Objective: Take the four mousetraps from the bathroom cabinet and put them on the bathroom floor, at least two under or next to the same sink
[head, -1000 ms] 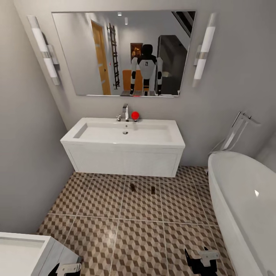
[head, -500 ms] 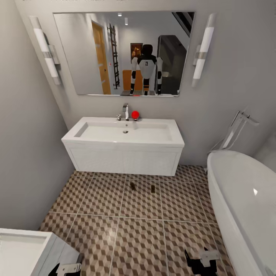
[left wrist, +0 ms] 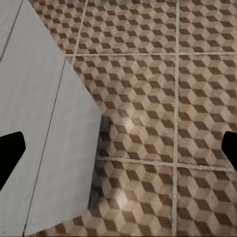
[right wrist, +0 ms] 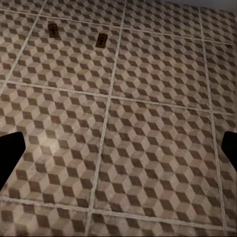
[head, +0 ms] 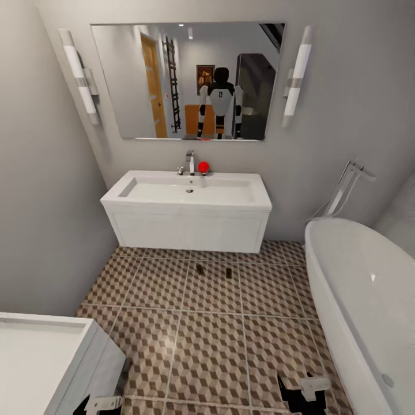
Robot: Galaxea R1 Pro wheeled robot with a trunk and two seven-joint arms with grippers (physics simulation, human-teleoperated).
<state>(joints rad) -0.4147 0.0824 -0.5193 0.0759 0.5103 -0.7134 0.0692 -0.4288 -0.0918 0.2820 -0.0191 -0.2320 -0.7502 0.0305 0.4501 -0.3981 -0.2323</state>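
Two mousetraps lie on the cube-patterned bathroom floor [head: 213,340] just in front of the wall-hung white sink [head: 190,193], one [head: 200,268] left of the other [head: 229,272]. In the right wrist view the same pair, one mousetrap [right wrist: 53,30] and its neighbour [right wrist: 102,40], lies far ahead of my right gripper [right wrist: 118,148], which is open and empty. My left gripper [left wrist: 118,148] is open too, over bare tiles beside a white unit. Both the left gripper [head: 95,405] and the right gripper [head: 297,396] hang low at the head view's near edge. The cabinet is in view.
A white bathtub [head: 363,300] with a floor-standing tap [head: 346,190] runs along the right side. A second white unit [head: 40,357] stands at the near left, close to my left arm. A mirror [head: 187,80] above the sink reflects my body.
The head view has pulled back and shifted: the sink looks smaller and higher, and the near-left white unit fills more of the picture. The mousetraps have not moved on the tiles.
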